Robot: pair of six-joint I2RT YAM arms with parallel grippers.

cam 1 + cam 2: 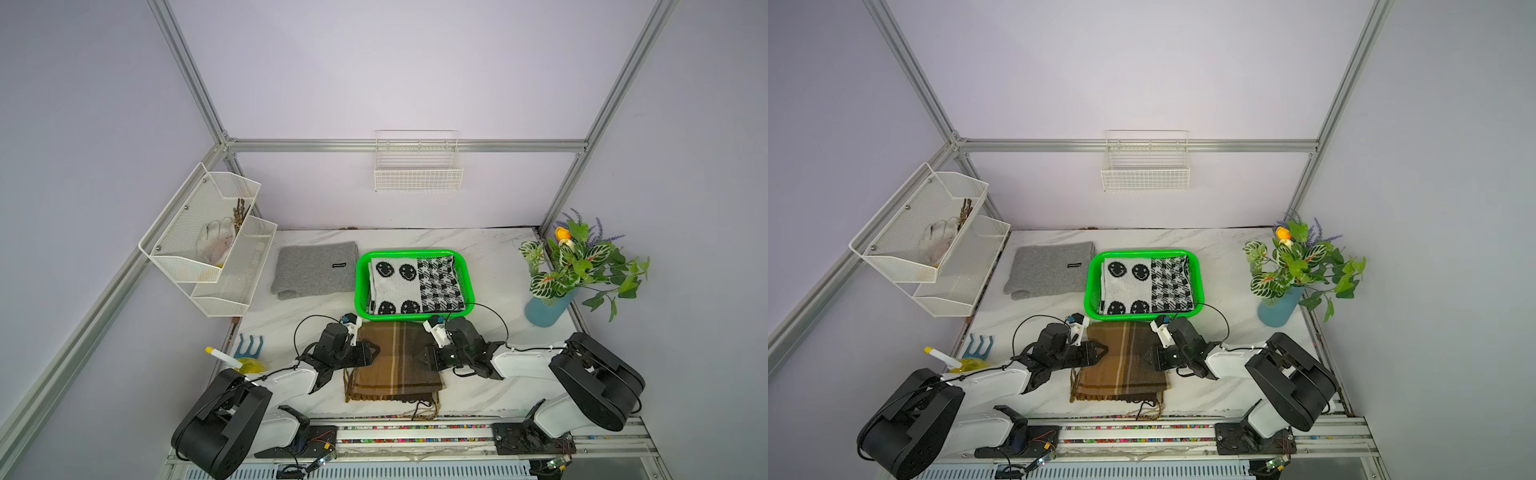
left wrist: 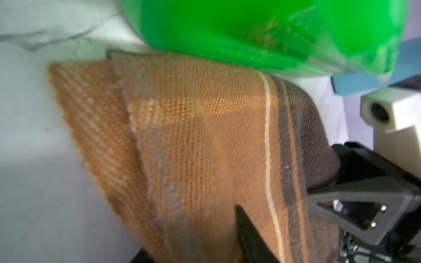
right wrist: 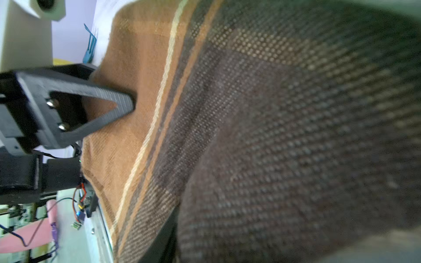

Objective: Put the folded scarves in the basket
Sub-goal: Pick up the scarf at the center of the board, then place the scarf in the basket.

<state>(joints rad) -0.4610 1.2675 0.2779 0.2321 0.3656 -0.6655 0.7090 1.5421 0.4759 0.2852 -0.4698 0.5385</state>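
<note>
Scarf first: we see the brown scarf (image 1: 395, 361), folded and plaid with 1 cream stripe and dark bands. It lies on the bench (image 1: 490, 266) just in front of the basket (image 1: 411, 252), outside it. Its far edge sits right by the basket's near wall; we cannot tell whether they touch. Fringe trails from its near edge toward the front of the bench.

In both top views the 2 tools face each other across the cloth. The left tool (image 1: 374, 351) is closing on the brown scarf at its left edge. The right wrist view shows the right tool's upper finger (image 3: 95, 98) pressed into the fabric. The right tool (image 1: 420, 358) is closing on the opposite edge. In the left wrist view the cloth bunches under the left tool's triangular finger (image 2: 355, 200).

The basket already holds a black-and-white scarf (image 1: 415, 286) with 4 smiley faces showing beside a check pattern. Left of the basket lies a grey scarf (image 1: 313, 270) carrying a small black label (image 1: 339, 265). Its writing is too small for us to read, and we find no other legible text.
</note>
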